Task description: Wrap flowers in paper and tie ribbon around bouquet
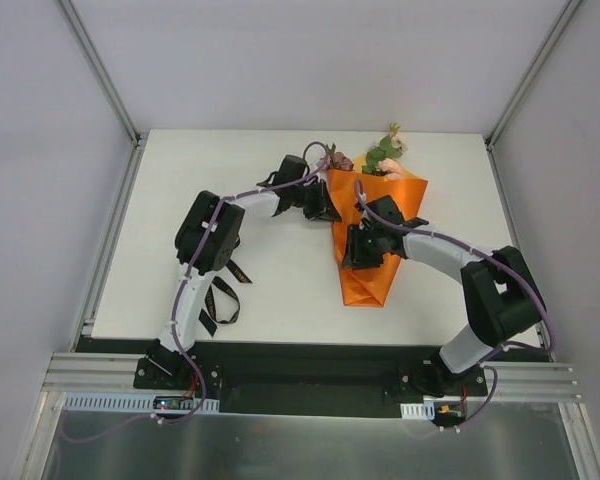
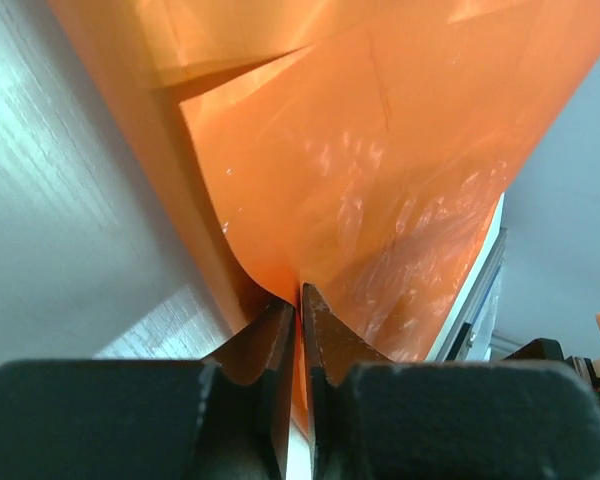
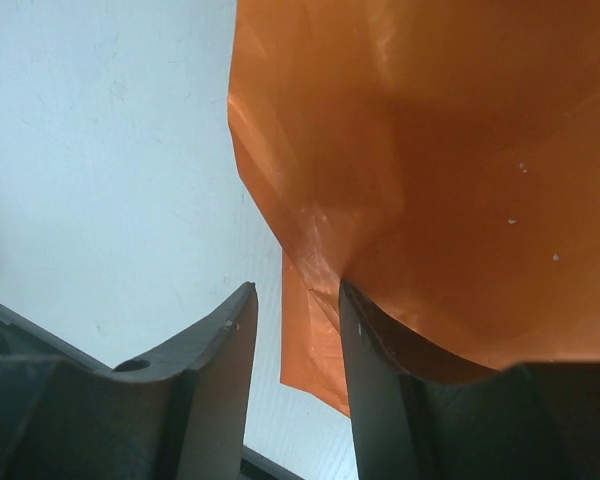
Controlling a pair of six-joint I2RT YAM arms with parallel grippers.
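Two grippers were at the wrap. The left gripper (image 2: 300, 297) was clenched on one edge of the large, glossy orange paper (image 1: 382, 285), at the cone's upper left side. The right gripper (image 3: 295, 300) stood released over the cone's middle, with its jaws apart, a paper fold just at one finger and nothing pinched.

Risks, as judged: a single pinch secured the fold, so the glossy sheet could spring open if the left jaws slipped. A hard sideways pull might tear it or drag the cone across the white table (image 1: 280, 270). Closing the right gripper on the crease could crush stems beneath.

Contents: the paper cone held the small bunch of pink and mauve flowers (image 1: 385, 155), with blooms and green leaves showing at its wide far end. The long black fabric ribbon (image 1: 223, 300) lay under the left arm, well apart from the cone and not yet tied.
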